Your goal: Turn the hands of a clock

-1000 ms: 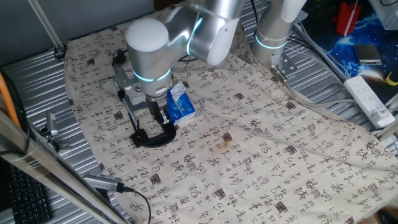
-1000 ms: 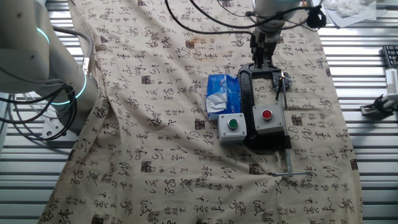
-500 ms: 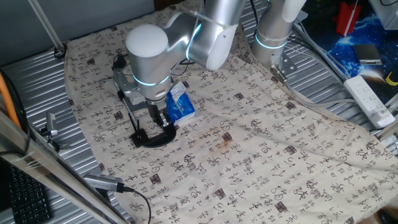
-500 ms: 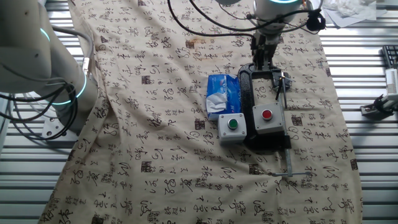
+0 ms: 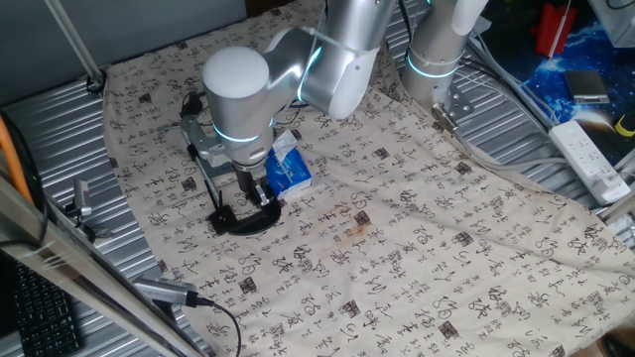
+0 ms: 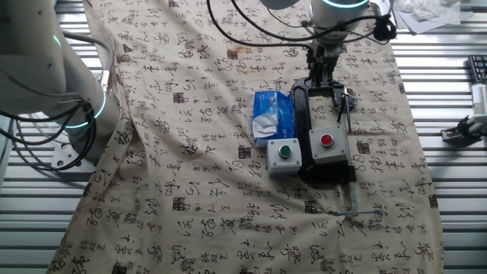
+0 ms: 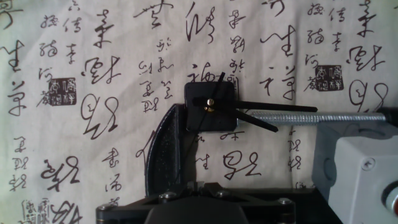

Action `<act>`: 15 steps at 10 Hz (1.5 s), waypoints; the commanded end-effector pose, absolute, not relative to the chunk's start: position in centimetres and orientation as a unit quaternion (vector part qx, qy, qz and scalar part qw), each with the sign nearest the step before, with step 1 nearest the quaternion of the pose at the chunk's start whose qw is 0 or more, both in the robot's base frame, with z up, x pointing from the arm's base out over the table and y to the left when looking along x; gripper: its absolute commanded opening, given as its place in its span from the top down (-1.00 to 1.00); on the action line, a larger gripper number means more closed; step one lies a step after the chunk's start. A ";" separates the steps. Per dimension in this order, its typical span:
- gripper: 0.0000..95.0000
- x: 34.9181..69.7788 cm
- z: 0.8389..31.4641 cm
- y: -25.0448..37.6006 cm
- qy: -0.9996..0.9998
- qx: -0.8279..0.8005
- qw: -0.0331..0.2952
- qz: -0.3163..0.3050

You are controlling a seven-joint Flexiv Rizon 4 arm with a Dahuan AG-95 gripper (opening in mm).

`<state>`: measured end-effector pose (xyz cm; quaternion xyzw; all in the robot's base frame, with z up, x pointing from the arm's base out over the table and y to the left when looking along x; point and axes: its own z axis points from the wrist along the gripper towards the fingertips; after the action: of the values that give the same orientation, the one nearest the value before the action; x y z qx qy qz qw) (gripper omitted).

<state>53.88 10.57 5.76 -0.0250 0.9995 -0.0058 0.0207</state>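
Observation:
In the hand view the clock (image 7: 210,107) is a small black square body with a brass hub. One thin hand points up and slightly right, and two long hands point right. It sits in the jaw of a black C-clamp (image 7: 163,155), whose threaded screw (image 7: 311,116) runs off to the right. My gripper (image 7: 195,185) shows only as a dark body at the bottom edge, with the fingers together, apart from the clock. In the fixed views my gripper (image 5: 260,193) (image 6: 318,74) hangs just over the clamp's curved end (image 5: 248,220), and the clock is small but can be made out.
A blue tissue box (image 6: 272,116) lies left of the clamp. A grey box with a green button (image 6: 284,154) and one with a red button (image 6: 327,144) sit beside it, the latter within the clamp. The patterned cloth (image 6: 190,152) covers the table. A second arm (image 6: 46,68) stands at the left.
The arm's upper links have shifted slightly. The gripper stays over the clamp's curved end, and the clamp and boxes have not moved.

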 end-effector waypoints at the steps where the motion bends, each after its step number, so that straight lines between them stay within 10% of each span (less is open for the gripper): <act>1: 1.00 53.9 5.4 10.6 0.999 -0.026 0.020 -0.005; 15: 1.00 54.2 4.2 11.2 0.999 -0.023 0.024 -0.004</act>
<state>54.17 11.22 4.15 -0.0231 0.9994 -0.0039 0.0240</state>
